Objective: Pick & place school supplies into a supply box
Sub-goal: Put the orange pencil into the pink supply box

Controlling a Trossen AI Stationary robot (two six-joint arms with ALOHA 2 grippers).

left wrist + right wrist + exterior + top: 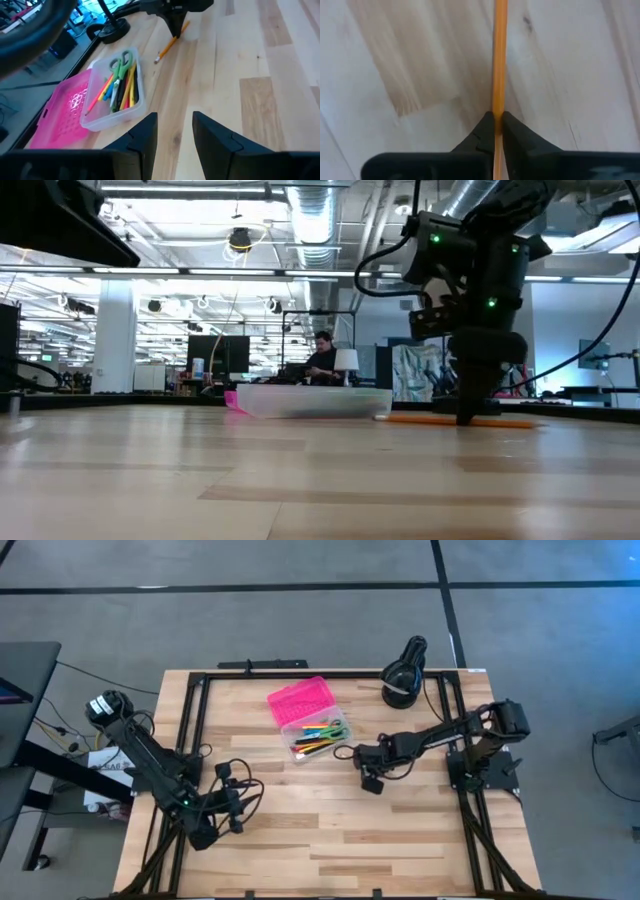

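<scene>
The supply box lies open on the table: its hot pink lid [298,700] is flat beside the clear base [318,733]. The base [114,95] holds several pens and pencils and the green-handled scissors [120,64]. One orange pencil [167,47] lies on the wood to the right of the box. My right gripper [372,780] stands over that pencil, shut on it. My left gripper [175,120] is open at the table's near left [240,802], away from everything. My right gripper pinches the orange pencil [499,100] between its two fingertips [485,127], near the middle of the shaft. It comes from above, pointing down, with the fingers across the pencil. The pencil [510,421] lies level at the table top.
A black rounded object with a white band [403,675] stands at the far right, behind the pencil. Black frame rails [195,715] run along the table's sides. Bare wood fills the near half of the table [340,850]. A person sits far off in the room [322,358].
</scene>
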